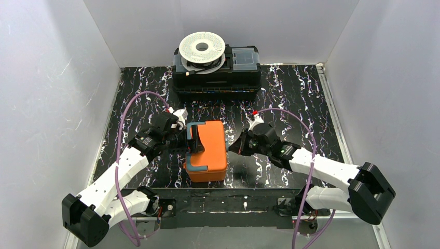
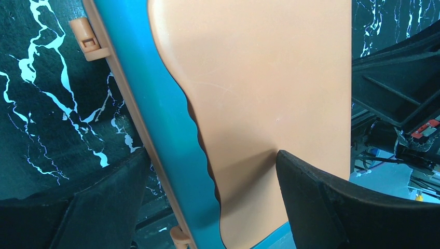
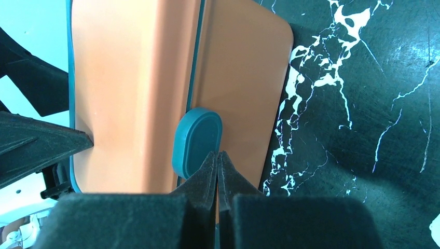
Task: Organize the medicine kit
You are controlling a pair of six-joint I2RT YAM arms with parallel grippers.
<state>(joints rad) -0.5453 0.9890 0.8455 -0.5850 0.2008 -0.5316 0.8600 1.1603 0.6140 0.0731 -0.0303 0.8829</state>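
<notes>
The medicine kit (image 1: 210, 150) is an orange box with a teal-grey rim, lying closed on the black marbled mat between my arms. My left gripper (image 1: 189, 141) is open and straddles the kit's left edge. In the left wrist view the kit (image 2: 270, 78) fills the frame; one finger (image 2: 321, 202) rests on the orange lid and the other (image 2: 104, 202) stands off the teal rim. My right gripper (image 1: 232, 147) is shut, and in the right wrist view its tips (image 3: 218, 155) touch the teal latch (image 3: 197, 137) on the kit's right side (image 3: 129, 78). The inner tray is hidden.
A black toolbox (image 1: 217, 78) stands at the back of the mat with a white spool (image 1: 202, 47) on top. White walls close in the left, right and back sides.
</notes>
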